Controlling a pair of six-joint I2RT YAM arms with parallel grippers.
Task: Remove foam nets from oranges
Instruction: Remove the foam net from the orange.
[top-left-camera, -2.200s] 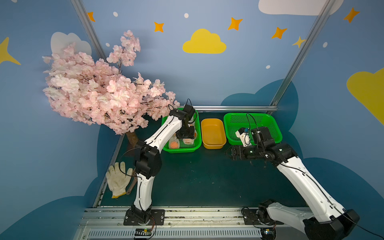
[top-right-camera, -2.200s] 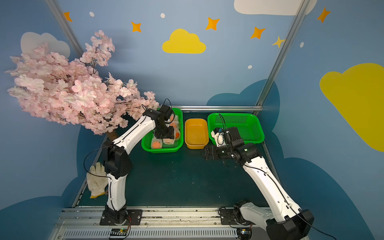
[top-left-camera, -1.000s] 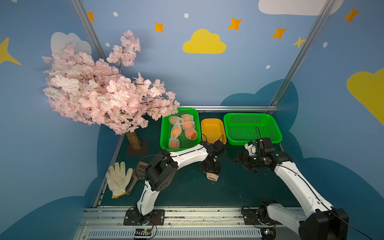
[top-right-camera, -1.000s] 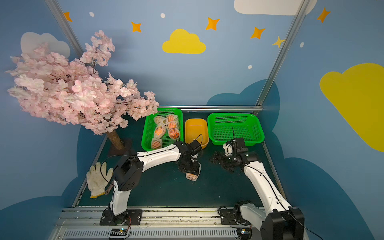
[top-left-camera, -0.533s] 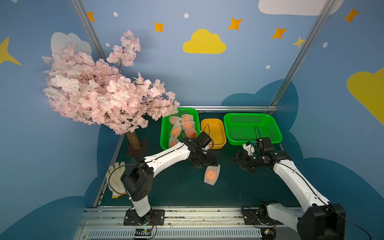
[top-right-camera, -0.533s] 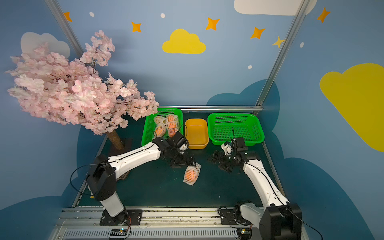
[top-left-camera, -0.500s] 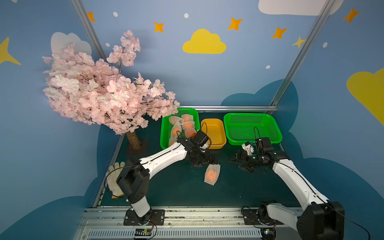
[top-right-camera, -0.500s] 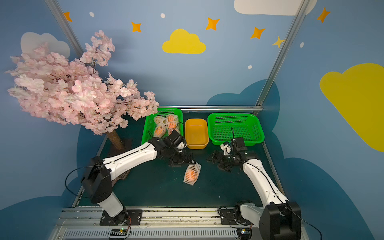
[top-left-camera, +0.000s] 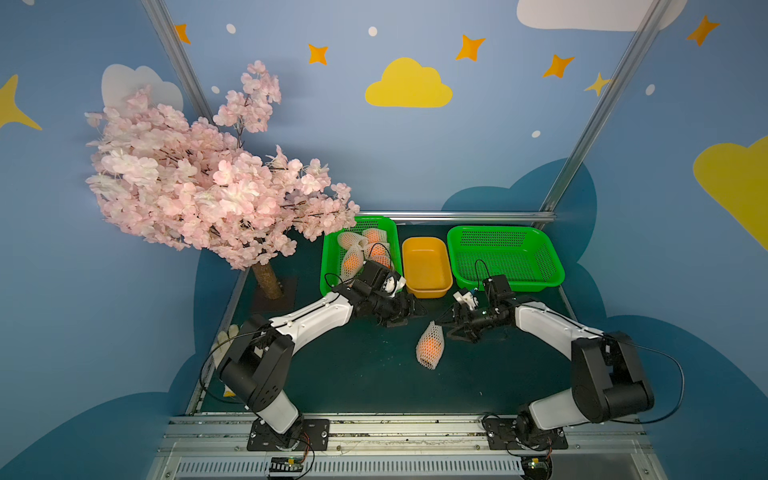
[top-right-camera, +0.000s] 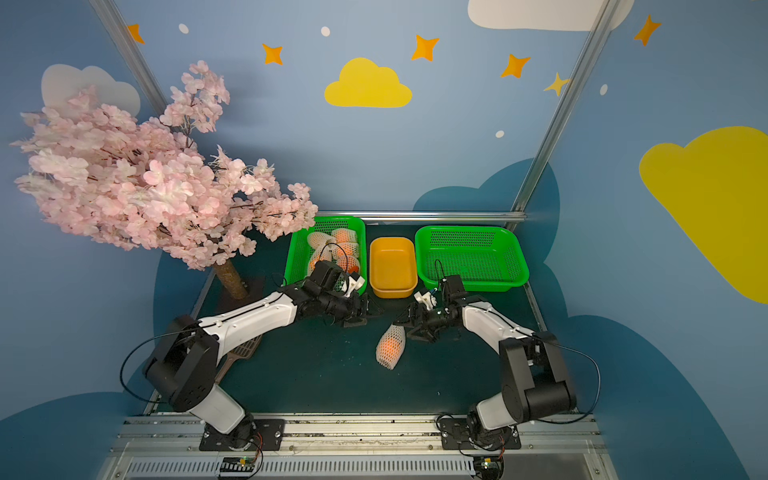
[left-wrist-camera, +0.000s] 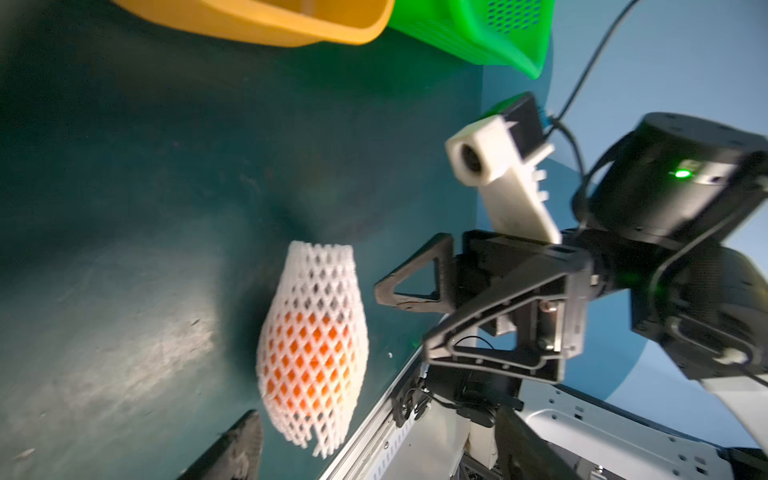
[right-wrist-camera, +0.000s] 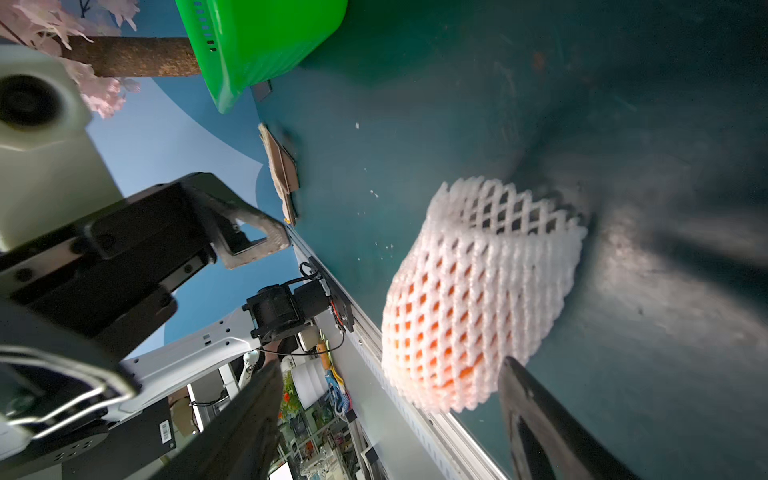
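White foam net (top-left-camera: 428, 362), tube-shaped with diamond holes, encloses one orange (top-left-camera: 431, 345) and lies lengthwise on the dark green bench (top-left-camera: 357, 374), midway between the two arms and in front of the yellow-orange tub (top-left-camera: 427, 286). Left claw (top-left-camera: 411, 312) hovers near the net's far end, on the tub side, with its jaws spread and nothing between them. Right claw (top-left-camera: 451, 327) sits close to the same end from the opposite side. The left wrist view shows its fingers (left-wrist-camera: 445, 266) parted around empty air, near the net but apart from it. Neither claw grasps anything. The right wrist view shows the sleeve open at one end, with the fruit lodged in its middle.

Progress, judged from the layout: the task is at its very start. No bare orange and no empty net appears anywhere. The tub and the right-hand green basket (top-left-camera: 552, 266) hold nothing. The left-hand green basket (top-left-camera: 326, 266) carries the other netted oranges (top-left-camera: 351, 259), about five as far as can be counted, partly hidden by the left arm. What is left is to pinch the sleeve on the bench, draw the fruit out, and repeat for each fruit in the basket.
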